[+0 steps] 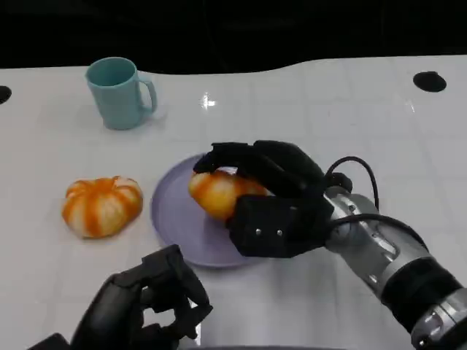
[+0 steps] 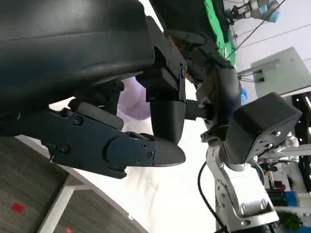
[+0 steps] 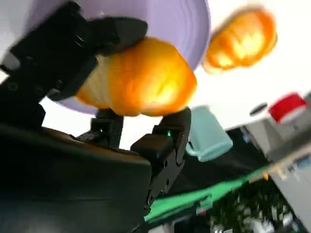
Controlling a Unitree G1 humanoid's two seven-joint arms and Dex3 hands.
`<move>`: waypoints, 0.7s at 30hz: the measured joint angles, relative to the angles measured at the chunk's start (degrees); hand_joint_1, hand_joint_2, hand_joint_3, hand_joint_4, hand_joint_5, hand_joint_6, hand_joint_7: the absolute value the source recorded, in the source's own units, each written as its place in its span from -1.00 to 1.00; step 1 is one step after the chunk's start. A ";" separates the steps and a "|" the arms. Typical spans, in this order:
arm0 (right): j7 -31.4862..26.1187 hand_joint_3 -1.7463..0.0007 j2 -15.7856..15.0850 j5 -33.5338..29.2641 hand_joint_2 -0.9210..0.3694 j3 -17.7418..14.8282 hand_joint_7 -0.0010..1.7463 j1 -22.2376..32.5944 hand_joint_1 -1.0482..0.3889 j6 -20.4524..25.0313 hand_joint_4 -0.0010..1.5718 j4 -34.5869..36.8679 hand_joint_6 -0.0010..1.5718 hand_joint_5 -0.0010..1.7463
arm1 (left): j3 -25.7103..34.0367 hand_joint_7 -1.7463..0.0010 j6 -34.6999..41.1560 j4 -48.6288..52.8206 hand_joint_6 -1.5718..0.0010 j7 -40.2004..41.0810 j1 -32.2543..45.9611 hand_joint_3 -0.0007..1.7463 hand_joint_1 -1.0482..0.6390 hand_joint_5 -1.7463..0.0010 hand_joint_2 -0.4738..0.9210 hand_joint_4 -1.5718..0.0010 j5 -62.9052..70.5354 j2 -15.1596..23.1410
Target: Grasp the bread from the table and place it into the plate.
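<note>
The right hand (image 1: 266, 193) holds the bread (image 1: 217, 192) with its fingers curled around it, and it has the bread over the plate (image 1: 175, 219), on the side of the plate that lies toward the right edge of the tabletop. In the right wrist view the fingers (image 3: 73, 48) wrap the bread (image 3: 141, 80) from two sides, with the purple plate (image 3: 184, 24) directly behind it, so I judge that the bread is carried for release into the plate. Whether the bread already touches the plate surface I cannot tell.

The left hand (image 1: 149, 306) is near the front edge of the tabletop, with nothing in it and its fingers bent inward loosely; it stays out of the way of the plate, probably because this task needs only one hand.

A second orange-and-white piece, shaped like a pumpkin (image 1: 102, 205), lies on the tabletop just beside the plate, toward the left edge. A teal mug (image 1: 118, 92) stands near the far edge, well apart from the plate.

The next step, I think, is to spread the fingers and let the bread rest inside the plate.
</note>
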 measured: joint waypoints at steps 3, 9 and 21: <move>3.28 0.80 -1.31 -1.51 -1.00 1.42 -1.00 -0.02 -0.41 2.59 -0.98 -2.32 -0.70 -0.65 | -0.01 -0.82 0.31 -0.42 0.27 0.00 0.25 -0.61 -0.38 -1.00 1.00 0.13 -0.01 -0.02; 8.44 0.76 -3.92 -1.79 -1.00 2.87 -1.00 0.46 -0.55 4.77 -1.00 -8.04 -0.78 -0.74 | -0.12 -0.81 0.39 -0.92 0.27 0.05 0.49 -0.60 -0.42 -1.00 1.00 0.13 0.55 -0.06; 13.56 0.77 -8.52 -0.04 -1.00 1.86 -0.98 7.45 -0.51 6.61 -0.97 -21.99 -0.73 -0.57 | 0.12 -0.82 0.25 -1.22 0.27 0.45 0.32 -0.60 -0.36 -1.00 1.00 0.13 1.04 -0.06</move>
